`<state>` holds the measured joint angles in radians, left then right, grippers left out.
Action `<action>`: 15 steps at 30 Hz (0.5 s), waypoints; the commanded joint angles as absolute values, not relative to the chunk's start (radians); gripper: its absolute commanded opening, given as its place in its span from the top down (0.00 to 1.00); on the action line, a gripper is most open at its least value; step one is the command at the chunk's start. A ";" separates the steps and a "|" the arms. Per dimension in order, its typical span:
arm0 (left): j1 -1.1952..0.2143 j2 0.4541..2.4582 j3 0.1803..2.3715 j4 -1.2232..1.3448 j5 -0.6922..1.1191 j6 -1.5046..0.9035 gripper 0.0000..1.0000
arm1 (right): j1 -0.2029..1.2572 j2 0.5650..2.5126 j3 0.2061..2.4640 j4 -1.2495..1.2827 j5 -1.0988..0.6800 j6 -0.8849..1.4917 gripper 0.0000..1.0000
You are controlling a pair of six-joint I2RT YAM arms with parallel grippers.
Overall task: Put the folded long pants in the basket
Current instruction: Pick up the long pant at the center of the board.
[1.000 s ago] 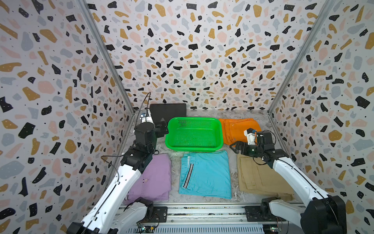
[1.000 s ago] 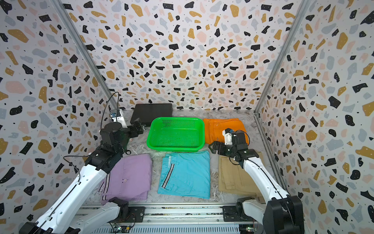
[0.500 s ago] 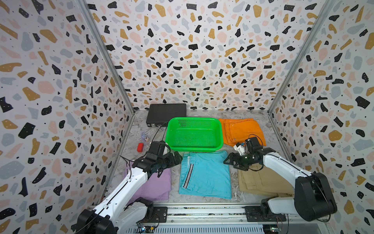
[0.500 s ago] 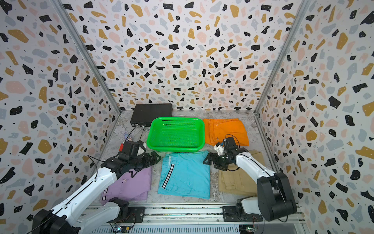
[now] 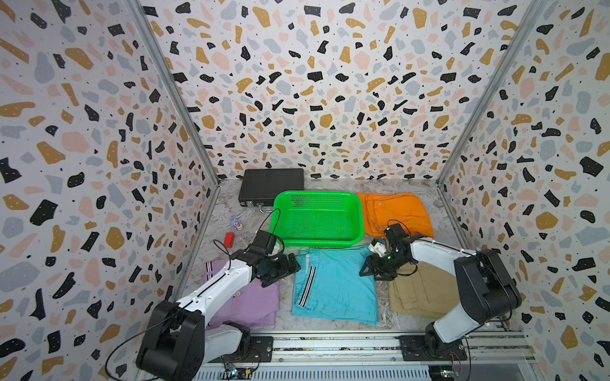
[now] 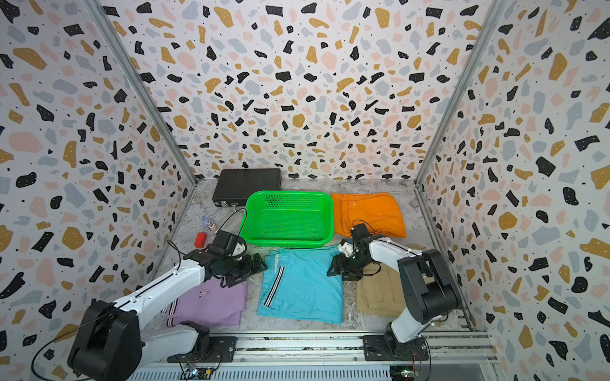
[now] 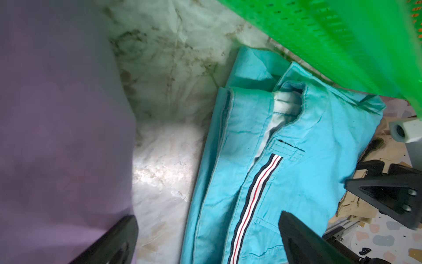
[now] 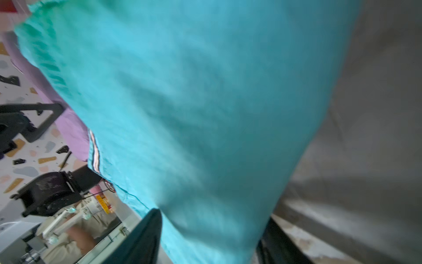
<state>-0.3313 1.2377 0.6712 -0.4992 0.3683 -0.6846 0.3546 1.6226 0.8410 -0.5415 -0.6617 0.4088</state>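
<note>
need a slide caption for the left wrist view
Open left gripper spans the gap between lilac pants and striped cyan pants, green basket just beyond.

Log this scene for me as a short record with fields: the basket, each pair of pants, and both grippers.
basket: empty
cyan pants: flat, in front of the basket
lilac pants: partly under the left arm
khaki pants: partly under the right arm
orange pants: beside the basket
left gripper: fingers open, at the cyan pants' striped side
right gripper: fingers astride the opposite edge, grip unclear
</note>
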 commanded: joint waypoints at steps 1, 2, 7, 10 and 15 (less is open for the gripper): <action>-0.339 1.274 0.652 -0.427 0.420 -0.662 0.00 | 0.365 1.640 0.883 -0.581 -0.608 0.377 0.56; -0.343 1.288 0.641 -0.407 0.420 -0.665 0.00 | 0.365 1.639 0.884 -0.581 -0.581 0.377 0.62; -0.383 1.395 0.600 -0.274 0.434 -0.693 0.00 | 0.365 1.620 0.875 -0.558 -0.561 0.373 0.80; -0.411 1.479 0.602 -0.242 0.445 -0.703 0.03 | 0.367 1.630 0.876 -0.557 -0.557 0.366 0.88; -0.414 1.587 0.628 -0.232 0.474 -0.700 0.08 | 0.368 1.655 0.903 -0.561 -0.564 0.362 0.95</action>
<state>-0.4133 1.4719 0.6563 -0.2310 0.4934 -0.6983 0.3649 1.6493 0.8635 -0.5514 -0.5911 0.3729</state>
